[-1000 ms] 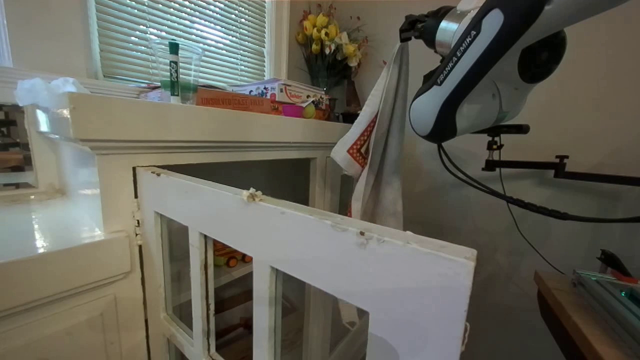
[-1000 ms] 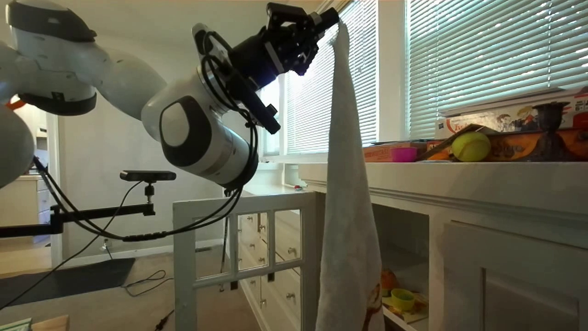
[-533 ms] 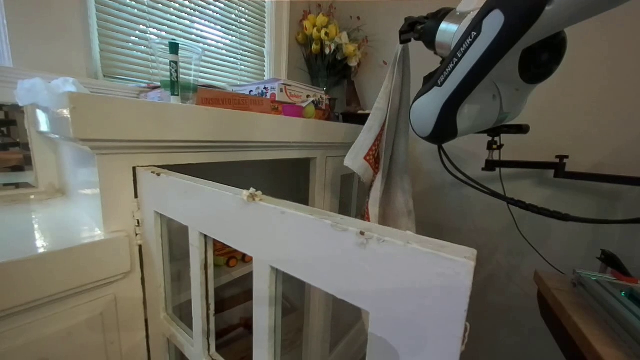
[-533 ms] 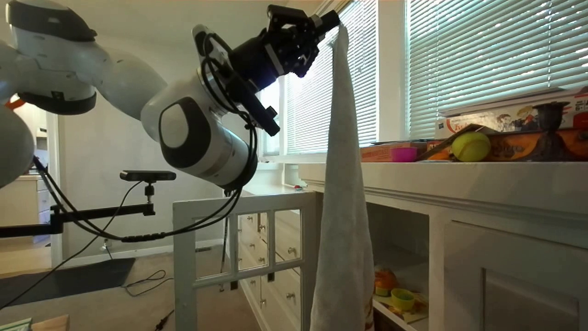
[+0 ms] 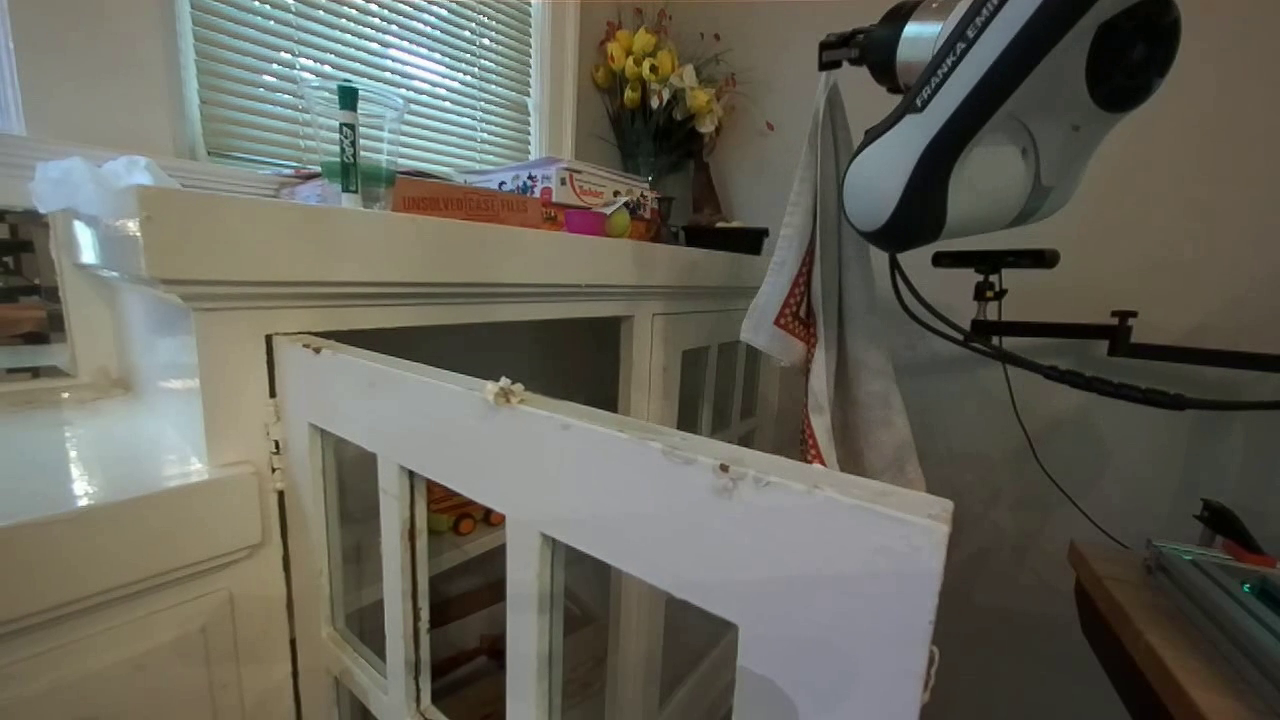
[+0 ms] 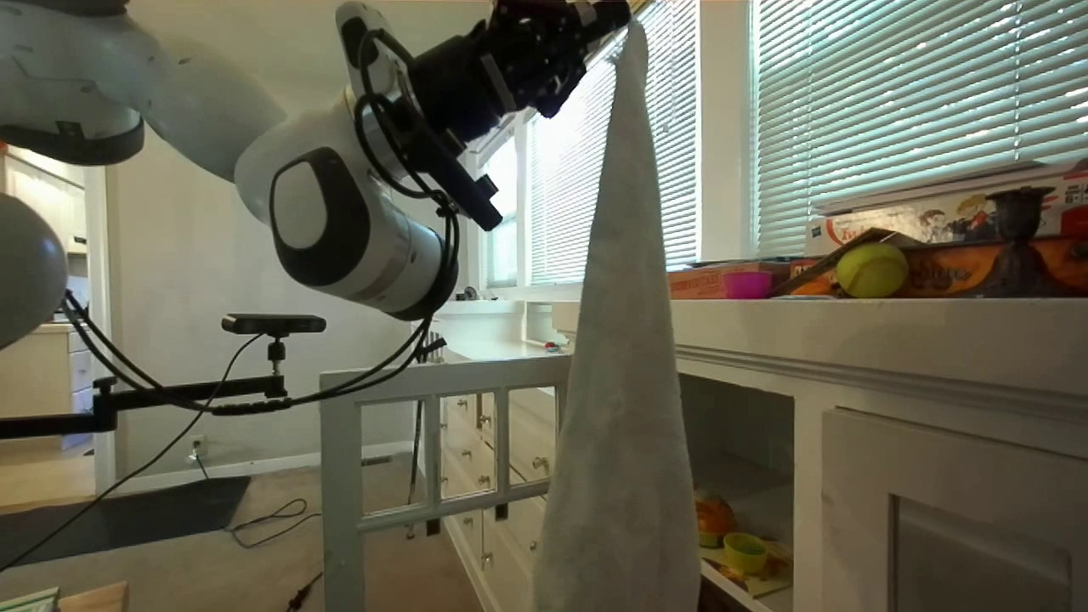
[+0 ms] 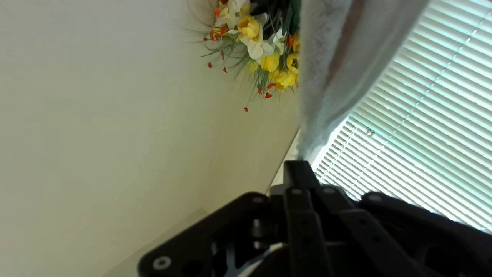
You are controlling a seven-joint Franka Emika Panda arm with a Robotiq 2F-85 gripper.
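My gripper (image 5: pixel 830 55) is shut on the top corner of a white cloth towel (image 5: pixel 850 300) with a red patterned patch. The towel hangs straight down from the fingertips, behind the open cabinet door in this exterior view. An exterior view also shows the gripper (image 6: pixel 625 17) at the top edge and the towel's plain pale side (image 6: pixel 629 340), its lower end out of frame. In the wrist view the fingertips (image 7: pixel 298 167) are together, with the pinched towel (image 7: pixel 323 77) stretching away from them. The white cabinet door (image 5: pixel 850 580) with glass panes stands open.
On the cabinet top (image 5: pixel 420 240) stand game boxes (image 5: pixel 470 200), a cup with a green marker (image 5: pixel 348 145), a flower vase (image 5: pixel 655 90), a black tray (image 5: pixel 725 239), a tennis ball (image 6: pixel 871 270) and a candlestick (image 6: pixel 1016 242). Toys (image 6: pixel 745 552) lie inside the cabinet. A camera arm (image 6: pixel 195 391) sticks out.
The gripper has moved a little sideways with the towel. The black tray behind the towel now shows. The towel looks wider in an exterior view. The door has not moved.
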